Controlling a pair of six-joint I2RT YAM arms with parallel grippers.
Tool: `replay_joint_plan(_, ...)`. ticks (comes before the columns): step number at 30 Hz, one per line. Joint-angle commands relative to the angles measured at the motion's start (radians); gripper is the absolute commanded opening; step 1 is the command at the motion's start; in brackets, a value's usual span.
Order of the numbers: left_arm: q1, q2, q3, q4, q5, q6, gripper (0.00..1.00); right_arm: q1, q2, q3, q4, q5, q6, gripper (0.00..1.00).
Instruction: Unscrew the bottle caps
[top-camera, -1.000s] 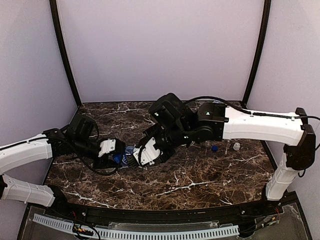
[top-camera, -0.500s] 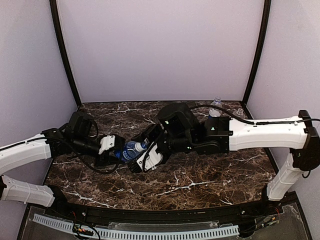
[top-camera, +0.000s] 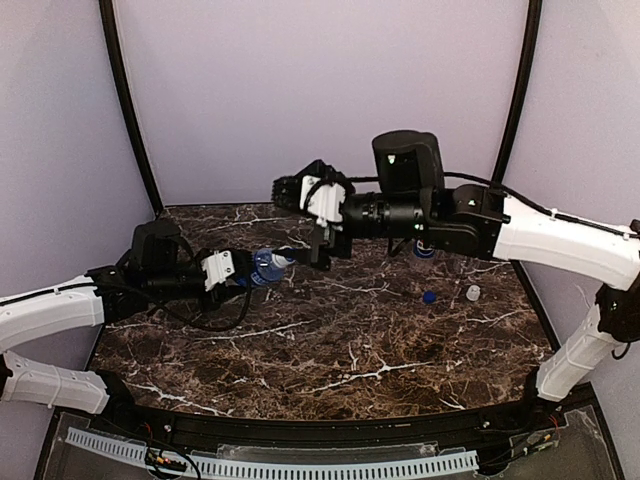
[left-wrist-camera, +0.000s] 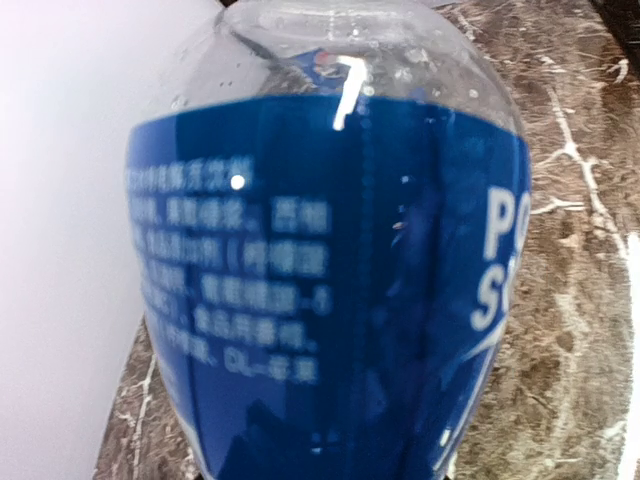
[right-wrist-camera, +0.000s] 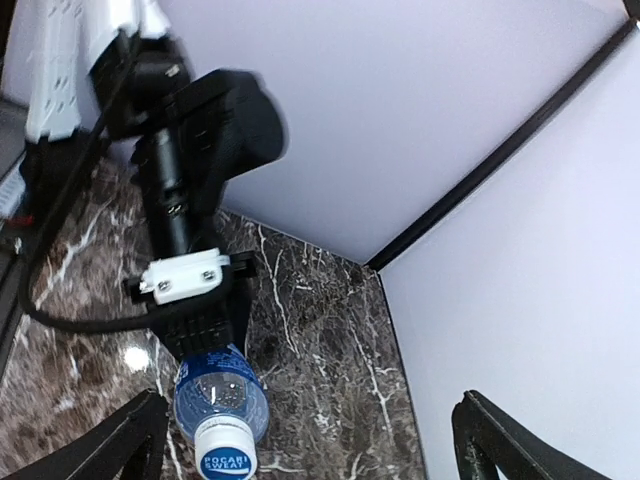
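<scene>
Right wrist view: the right claw (right-wrist-camera: 308, 420) is released, jaws spread wide with nothing between them. Directly ahead of it, the left claw (right-wrist-camera: 203, 335) is clenched on a blue-labelled bottle (right-wrist-camera: 218, 395), capped end pointing toward the right claw. The pale cap (right-wrist-camera: 225, 460) sits on the neck. Top view: a dark blue cap (top-camera: 428, 296) and a white cap (top-camera: 473, 293) lie loose on the counter (top-camera: 350, 350), well apart from the right claw, beneath its forearm.
</scene>
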Motion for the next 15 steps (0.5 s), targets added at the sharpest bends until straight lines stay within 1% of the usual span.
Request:
replay_joint_plan(1,-0.002,-0.005,-0.044,0.278,-0.249,0.028,0.29,-0.118,0.044,0.131,-0.066,-0.131,0.622,0.98)
replay_joint_plan(2,-0.004,-0.002,-0.05,0.312,-0.286,0.032,0.29,-0.143,0.072,0.167,-0.097,-0.118,0.79,0.96)
replay_joint_plan(3,-0.004,0.001,-0.052,0.326,-0.321,0.042,0.29,-0.179,0.105,0.207,-0.139,-0.124,0.897,0.92)
replay_joint_plan(4,-0.006,0.004,-0.056,0.349,-0.336,0.054,0.29,-0.201,0.132,0.231,-0.174,-0.158,0.982,0.88)
replay_joint_plan(5,-0.006,0.007,-0.058,0.36,-0.361,0.061,0.29,-0.211,0.154,0.246,-0.191,-0.186,1.033,0.86)
replay_joint_plan(8,-0.009,0.012,-0.065,0.386,-0.395,0.101,0.28,-0.211,0.187,0.253,-0.2,-0.224,1.08,0.83)
replay_joint_plan(10,-0.009,0.016,-0.066,0.381,-0.406,0.112,0.28,-0.21,0.201,0.254,-0.193,-0.241,1.086,0.86)
replay_joint_plan(12,-0.009,0.017,-0.07,0.38,-0.405,0.117,0.28,-0.208,0.219,0.266,-0.186,-0.278,1.085,0.92)
replay_joint_plan(15,-0.01,0.018,-0.073,0.379,-0.399,0.115,0.28,-0.187,0.244,0.302,-0.201,-0.271,1.055,0.93)
